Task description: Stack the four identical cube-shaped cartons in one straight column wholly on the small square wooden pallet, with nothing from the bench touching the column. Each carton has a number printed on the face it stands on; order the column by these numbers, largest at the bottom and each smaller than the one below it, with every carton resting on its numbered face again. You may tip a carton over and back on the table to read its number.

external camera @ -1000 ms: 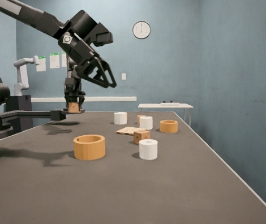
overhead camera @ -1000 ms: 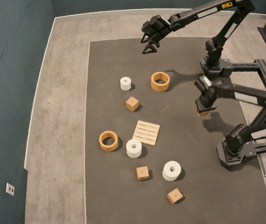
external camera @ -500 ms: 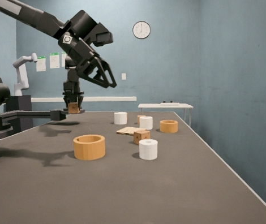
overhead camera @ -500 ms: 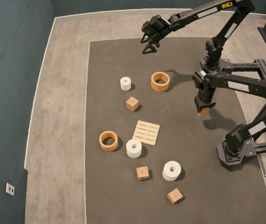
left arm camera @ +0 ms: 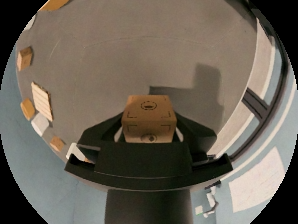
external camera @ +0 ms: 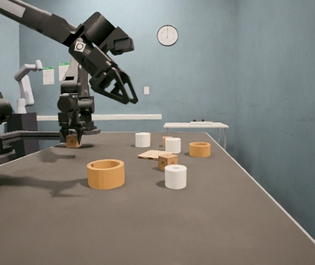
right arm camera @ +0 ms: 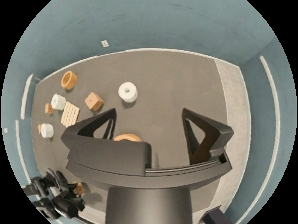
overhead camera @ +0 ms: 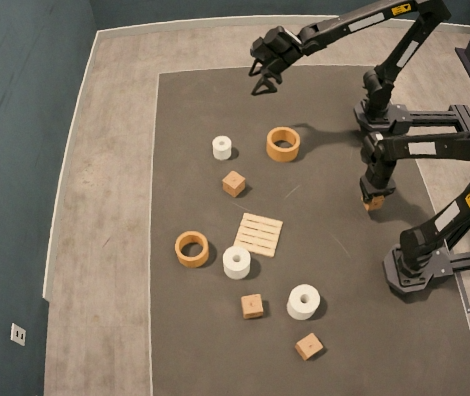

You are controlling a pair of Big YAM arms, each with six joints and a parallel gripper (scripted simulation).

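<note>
My left gripper (overhead camera: 375, 199) (external camera: 74, 138) is shut on a brown carton (external camera: 73, 142) (left arm camera: 149, 114), pointing down at or just above the table near the arm bases; its underside is hidden. My right gripper (overhead camera: 253, 84) (external camera: 131, 101) (right arm camera: 149, 111) is open and empty, high above the far end. A second carton (overhead camera: 234, 183) (external camera: 167, 162) (right arm camera: 94, 101) stands between the pallet and the small white roll. A third carton (overhead camera: 252, 306) and a fourth carton (overhead camera: 309, 346) stand beyond the pallet's other side. The pallet (overhead camera: 263, 220) (external camera: 149, 154) bears no carton. No printed number is readable.
A white roll (overhead camera: 236, 265) stands close against or beside a pallet corner. A larger white roll (overhead camera: 302, 307) stands near the third and fourth cartons, a small white roll (overhead camera: 222, 151) (external camera: 175, 178) near the second. Orange rings (overhead camera: 283, 155) (overhead camera: 192, 261) lie on either side of the pallet.
</note>
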